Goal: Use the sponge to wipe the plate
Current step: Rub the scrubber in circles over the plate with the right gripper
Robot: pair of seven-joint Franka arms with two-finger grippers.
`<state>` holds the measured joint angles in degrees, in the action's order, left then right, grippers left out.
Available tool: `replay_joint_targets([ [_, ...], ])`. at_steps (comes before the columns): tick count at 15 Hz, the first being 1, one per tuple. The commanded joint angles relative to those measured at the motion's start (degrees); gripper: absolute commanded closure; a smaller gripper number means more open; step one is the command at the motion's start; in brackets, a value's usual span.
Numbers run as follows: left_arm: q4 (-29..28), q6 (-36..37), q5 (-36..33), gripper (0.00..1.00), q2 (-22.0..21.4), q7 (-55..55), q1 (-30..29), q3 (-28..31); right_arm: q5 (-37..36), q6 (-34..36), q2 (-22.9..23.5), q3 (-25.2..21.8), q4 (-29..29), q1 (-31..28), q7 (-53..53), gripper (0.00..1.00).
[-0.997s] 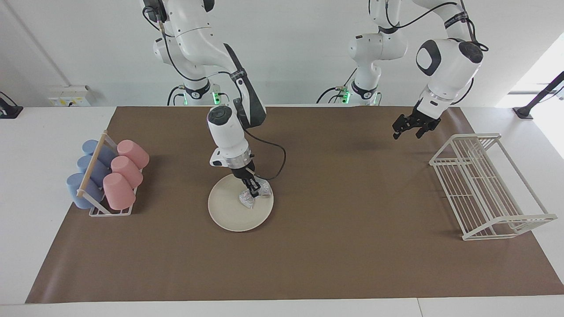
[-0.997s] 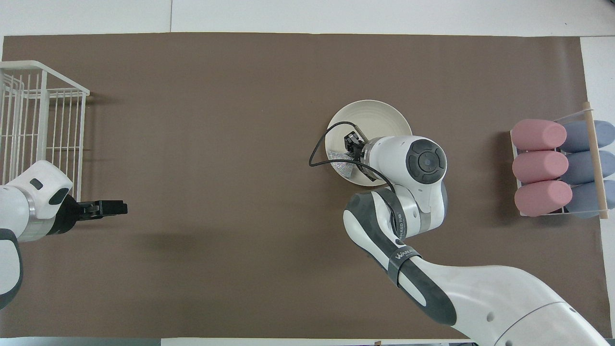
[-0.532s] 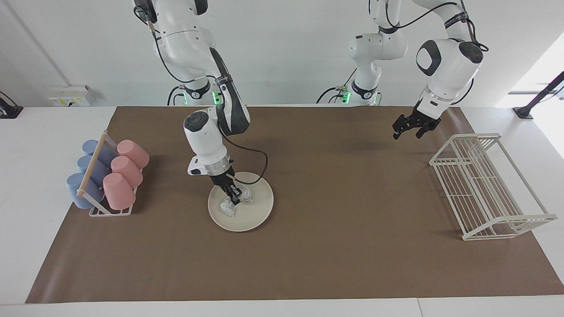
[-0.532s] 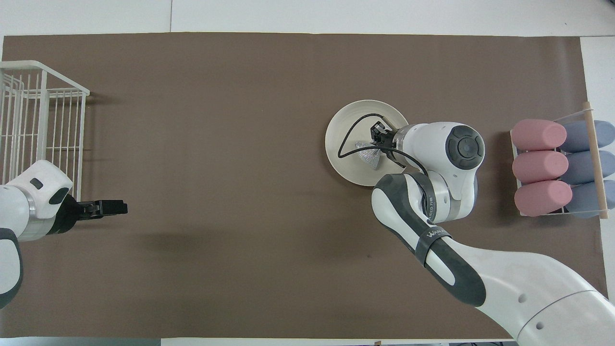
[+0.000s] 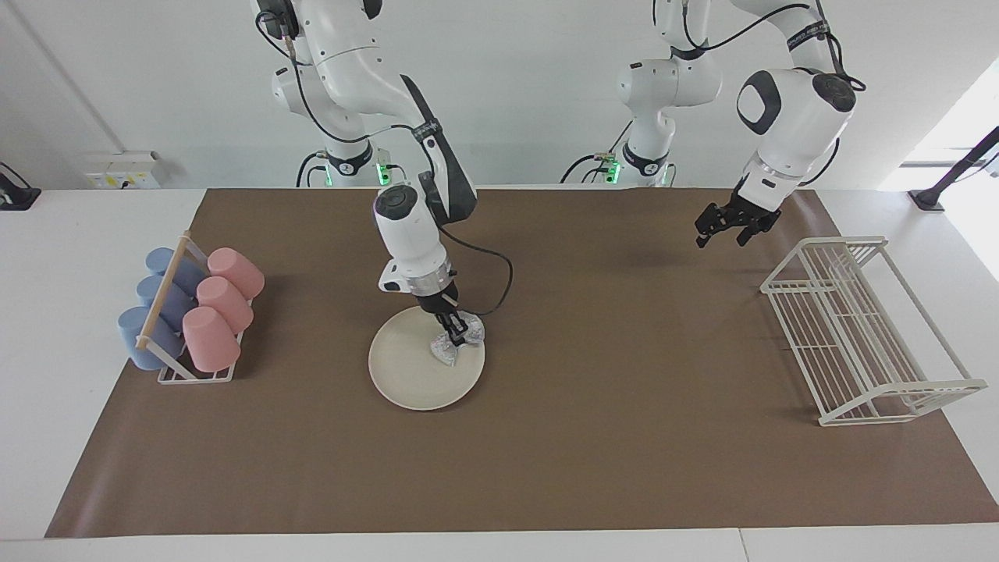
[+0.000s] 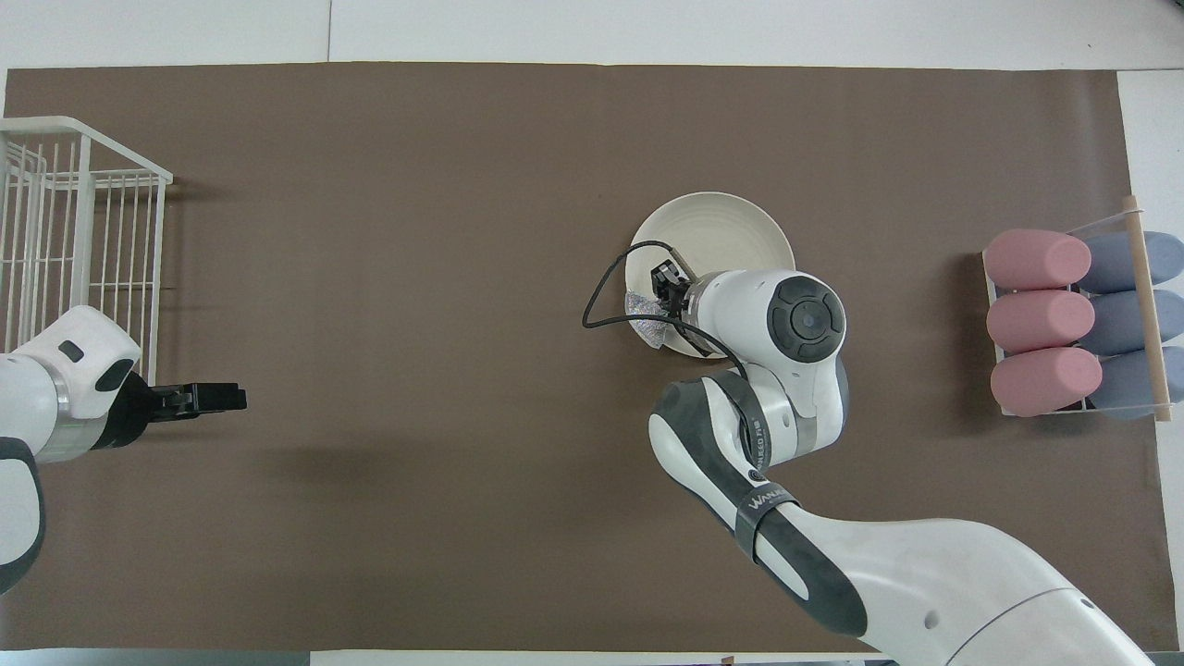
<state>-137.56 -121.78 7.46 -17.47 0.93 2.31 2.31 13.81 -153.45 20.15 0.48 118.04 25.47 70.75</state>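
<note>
Sponge [image 5: 458,341] back at plate [image 5: 414,375] edge

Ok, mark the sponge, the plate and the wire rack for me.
sponge [image 5: 455,344], facing view, speckled pad below the fingers
plate [image 5: 410,371], facing view, bare inner surface
wire rack [image 5: 851,343], facing view, slatted base

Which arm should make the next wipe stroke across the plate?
Right. The right gripper is shut on the sponge, pressed onto the plate at its edge toward the left arm's end. The left gripper waits in the air beside the wire rack, holding nothing.
</note>
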Motion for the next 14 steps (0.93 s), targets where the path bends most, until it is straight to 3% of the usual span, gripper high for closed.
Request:
replay_joint_targets([
  [1, 0.80, -0.47, -1.40, 0.00, 0.68, -1.19, -0.29, -0.38, 0.69, -0.89, 1.30, 0.49, 1.41, -0.51, -0.17, 1.00],
  [5, 0.80, -0.56, -1.40, 0.00, 0.68, -1.19, -0.38, -0.29, 0.69, 2.87, 1.30, 0.49, -2.80, -0.16, 2.79, 1.00],
  [8, 0.89, -0.13, 0.96, 0.00, 0.68, -1.10, -0.29, -0.29, 0.61, 16.89, 0.25, 0.66, -12.79, 1.59, 13.06, 1.00],
  [10, 0.89, 0.14, 11.90, 0.00, 0.68, -1.28, -0.29, -0.21, -0.18, 27.71, -1.68, 0.40, -19.83, 1.96, 17.73, 1.00],
  [14, 1.77, 3.02, 33.44, 0.00, 0.68, -1.28, 0.59, -0.29, -0.45, 42.32, -6.60, 0.14, -28.36, 2.04, 23.44, 1.00],
])
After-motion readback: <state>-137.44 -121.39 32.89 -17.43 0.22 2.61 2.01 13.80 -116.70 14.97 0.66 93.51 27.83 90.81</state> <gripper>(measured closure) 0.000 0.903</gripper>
